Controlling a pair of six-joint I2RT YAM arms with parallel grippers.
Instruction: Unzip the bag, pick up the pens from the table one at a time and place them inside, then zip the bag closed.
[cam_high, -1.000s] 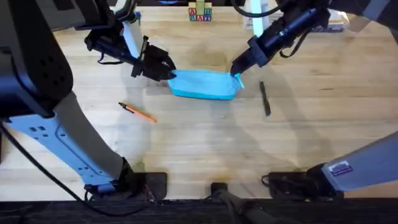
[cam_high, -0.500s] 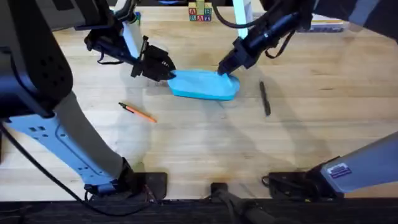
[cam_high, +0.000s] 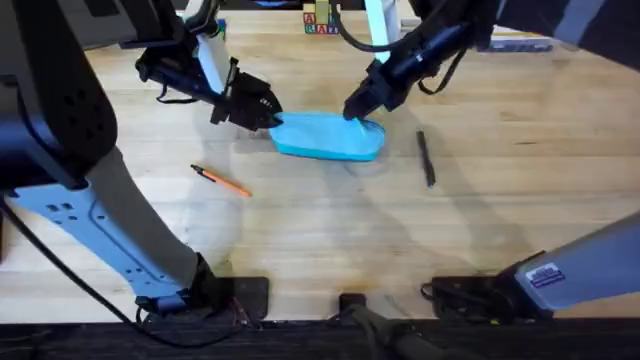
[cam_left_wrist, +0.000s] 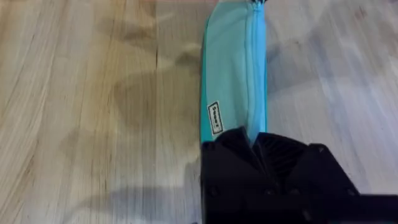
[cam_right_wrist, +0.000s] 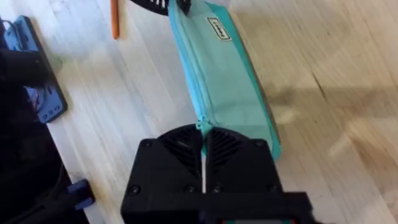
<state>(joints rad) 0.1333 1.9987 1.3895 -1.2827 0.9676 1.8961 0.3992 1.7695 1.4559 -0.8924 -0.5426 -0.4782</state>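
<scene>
- The light-blue oblong fabric pouch (cam_high: 328, 137) lies on the pale wooden plank surface (cam_high: 330, 230), mid-rear.
- The slim orange pen (cam_high: 221, 181) lies left of and before it.
- The slim black pen (cam_high: 426, 158) lies right of it.
- The left tool (cam_high: 268, 116) is at the pouch's left end; the right tool (cam_high: 352, 113) is over its right part.

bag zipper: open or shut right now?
Mostly shut. In the left wrist view the bag shows a closed zipper line with no dark interior. The right gripper pinches the zipper at one end; how far it has opened, cannot tell.

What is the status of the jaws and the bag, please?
Left gripper shut on bag end. Right gripper shut on zipper pull. Zipper mostly closed. Both pens on table, nothing blocking.
</scene>
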